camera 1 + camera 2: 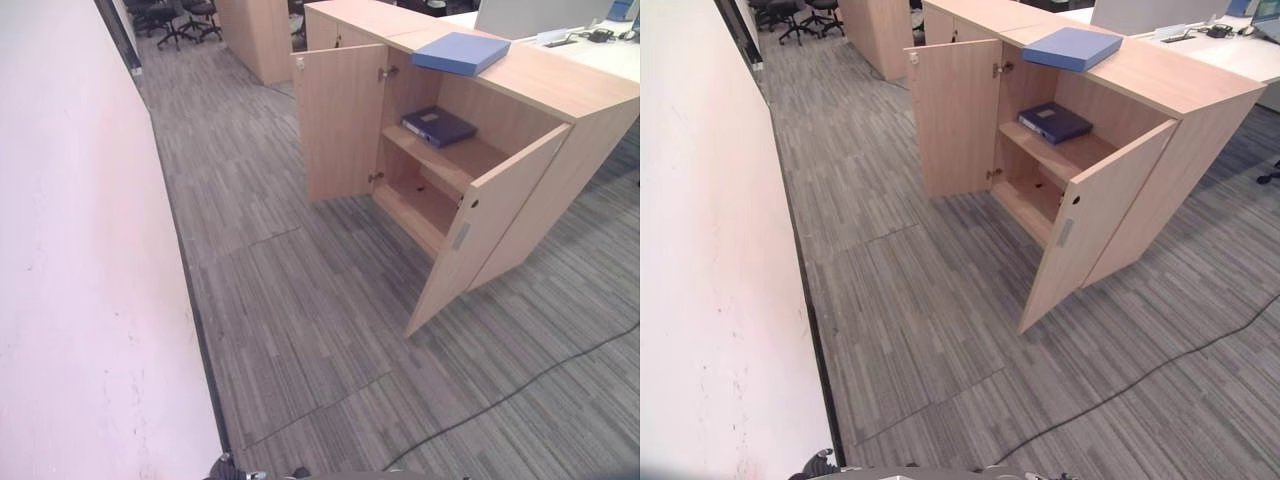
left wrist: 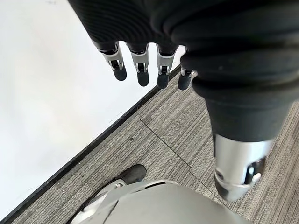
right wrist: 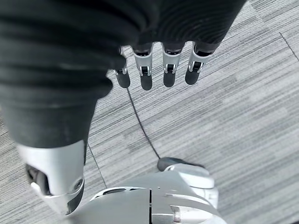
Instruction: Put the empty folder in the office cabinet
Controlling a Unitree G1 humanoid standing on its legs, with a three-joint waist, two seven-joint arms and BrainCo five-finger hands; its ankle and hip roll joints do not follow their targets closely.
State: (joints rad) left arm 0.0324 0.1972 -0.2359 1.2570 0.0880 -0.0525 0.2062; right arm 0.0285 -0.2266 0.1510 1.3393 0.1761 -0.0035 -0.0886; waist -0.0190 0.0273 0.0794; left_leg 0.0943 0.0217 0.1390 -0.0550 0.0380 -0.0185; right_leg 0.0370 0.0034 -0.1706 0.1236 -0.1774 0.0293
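2 blue folders (image 1: pixel 459 51) show — 1 lies on top of the office cabinet (image 1: pixel 560 85), the other (image 1: pixel 438 126) on its upper shelf, both doors open. Nothing seems started: the left hand (image 2: pixel 140 65) and right hand (image 3: pixel 156 70) hang relaxed, fingers straight, empty, over carpet well short of the cabinet.

The light blue folder (image 1: pixel 459 52) is just lying flat and closed on top of the office cabinet (image 1: pixel 560 150), close to its front edge, right above the open compartment. The cabinet's a light wood unit standing on grey carpet, both doors swung wide open. Inside there's one shelf, and a darker blue folder (image 1: pixel 438 126) lies flat on it toward the back. The bottom compartment looks bare.
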